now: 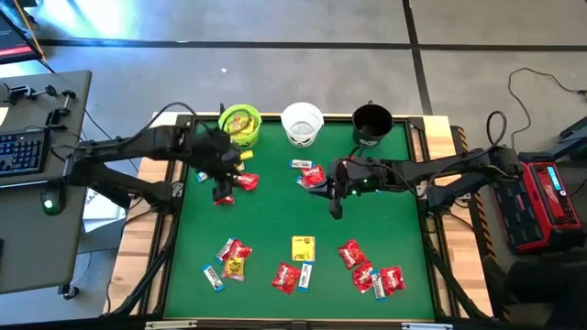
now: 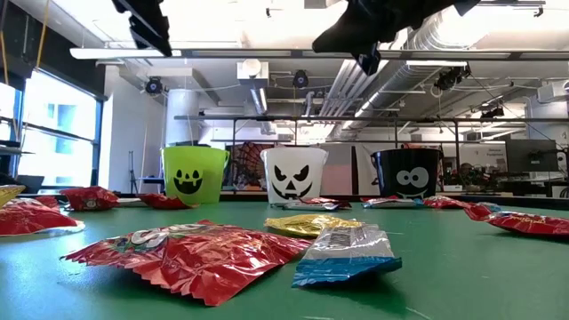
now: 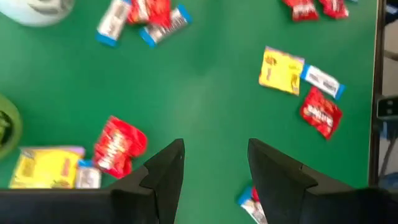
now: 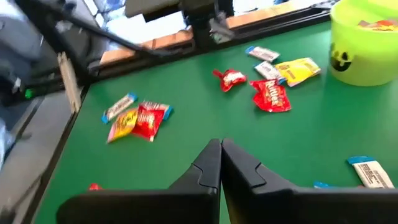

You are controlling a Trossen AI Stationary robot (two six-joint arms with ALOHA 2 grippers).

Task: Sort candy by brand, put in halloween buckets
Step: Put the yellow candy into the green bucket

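Hovering above the green table, the left gripper held its fingers apart and empty; the right gripper had fingers together. Candy lay scattered below the three buckets.

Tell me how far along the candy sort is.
Barely started: only the lime green bucket shows yellow candy inside. Both hands are empty above the table, left hand open, right hand shut. Most packets lie scattered on the mat.
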